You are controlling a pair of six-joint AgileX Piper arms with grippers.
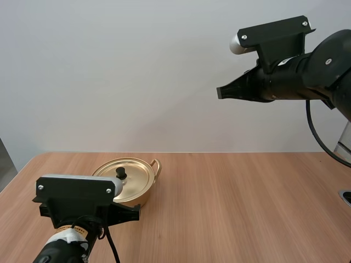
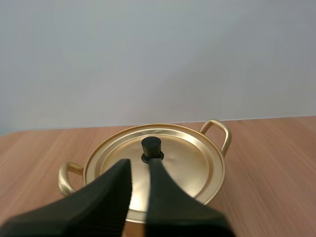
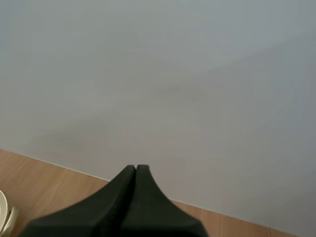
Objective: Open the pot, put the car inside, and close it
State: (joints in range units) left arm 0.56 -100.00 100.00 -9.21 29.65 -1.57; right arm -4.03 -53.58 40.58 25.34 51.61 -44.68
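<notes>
Plain pale grey wall point(image 1: 109, 71), wooden table point(image 1: 247, 208)

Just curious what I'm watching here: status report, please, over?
Left jaws open, just short of the black knob of the round gold lid on its gold metal pot. Right jaws shut, raised high over the wooden table. Nothing blocking.

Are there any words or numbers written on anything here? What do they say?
None. No words, numbers or signs can be read on the round golden metal pot, the brown wooden table, the left black claw or the right black claw.
</notes>
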